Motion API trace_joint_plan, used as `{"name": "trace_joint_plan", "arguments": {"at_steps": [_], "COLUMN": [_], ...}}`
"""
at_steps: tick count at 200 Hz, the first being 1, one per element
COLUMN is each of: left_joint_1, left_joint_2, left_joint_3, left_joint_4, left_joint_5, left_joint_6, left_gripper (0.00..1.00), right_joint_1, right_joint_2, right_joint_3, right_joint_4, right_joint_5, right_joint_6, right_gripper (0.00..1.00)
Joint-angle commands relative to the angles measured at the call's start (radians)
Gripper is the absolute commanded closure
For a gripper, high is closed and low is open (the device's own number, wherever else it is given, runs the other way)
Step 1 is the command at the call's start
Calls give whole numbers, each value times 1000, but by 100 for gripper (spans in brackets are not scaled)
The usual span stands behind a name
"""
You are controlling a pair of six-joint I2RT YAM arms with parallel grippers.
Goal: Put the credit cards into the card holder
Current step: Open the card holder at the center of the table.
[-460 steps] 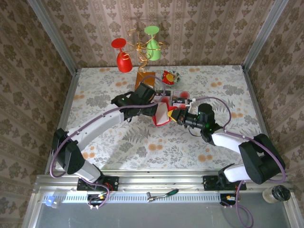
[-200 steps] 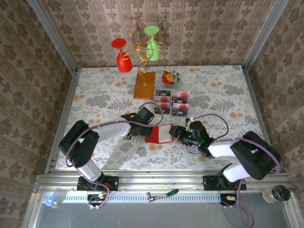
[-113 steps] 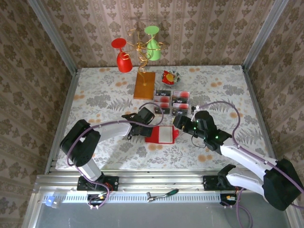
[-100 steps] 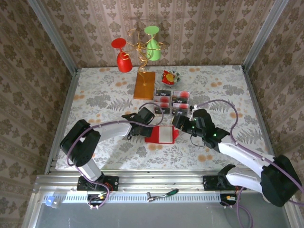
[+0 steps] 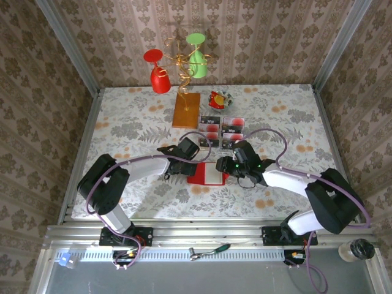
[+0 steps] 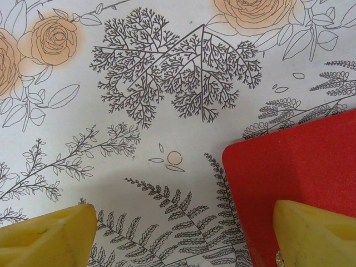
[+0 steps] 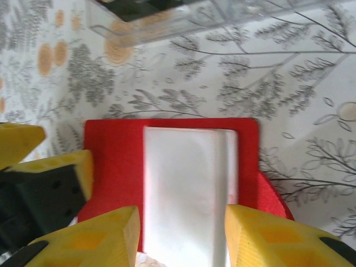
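Observation:
The red card holder point(image 5: 207, 174) lies flat on the flowered table, its pale inner pocket point(image 7: 186, 194) facing up. My left gripper point(image 5: 187, 169) is open at its left end, with one yellow finger point(image 6: 314, 233) over the red corner point(image 6: 295, 172) and the other over bare cloth. From the right, my right gripper point(image 7: 181, 239) hangs low over the holder, its jaws apart on either side of the pale pocket. The credit cards point(image 5: 222, 130) lie in a clear tray just behind.
An orange-brown wooden slab point(image 5: 187, 109) with a gold wire stand carries a red goblet point(image 5: 160, 79) and a green one point(image 5: 197, 62) at the back. A red-and-yellow wrapper point(image 5: 218, 98) lies beside it. The clear tray's edge point(image 7: 167, 19) is close beyond the holder.
The holder has come down from beside the tray to the table. My right gripper pulled back toward the tray, then returned over the holder with wider jaws. The left gripper stays put.

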Motion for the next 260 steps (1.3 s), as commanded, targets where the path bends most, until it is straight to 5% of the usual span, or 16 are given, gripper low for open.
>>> {"name": "trace_joint_plan", "arguments": {"at_steps": [1, 91, 158, 226, 260], "left_joint_1": [8, 17, 14, 15, 27], "left_joint_2": [17, 35, 14, -32, -42], "left_joint_3": [16, -56, -50, -84, -93], "left_joint_4": [-18, 58, 57, 55, 60], "left_joint_5": [-5, -11, -3, -14, -8], "left_joint_6": [15, 0, 1, -10, -12], "left_gripper": [17, 17, 17, 17, 17], "right_joint_1": [-16, -28, 3, 105, 157], "right_joint_2": [24, -28, -84, 90, 228], "right_joint_3": [-46, -144, -27, 120, 208], "right_joint_4": [28, 57, -10, 10, 25], "right_joint_5": [46, 53, -38, -64, -64], "right_joint_6": [-2, 24, -29, -27, -22], "right_gripper": [54, 54, 57, 89, 95]}}
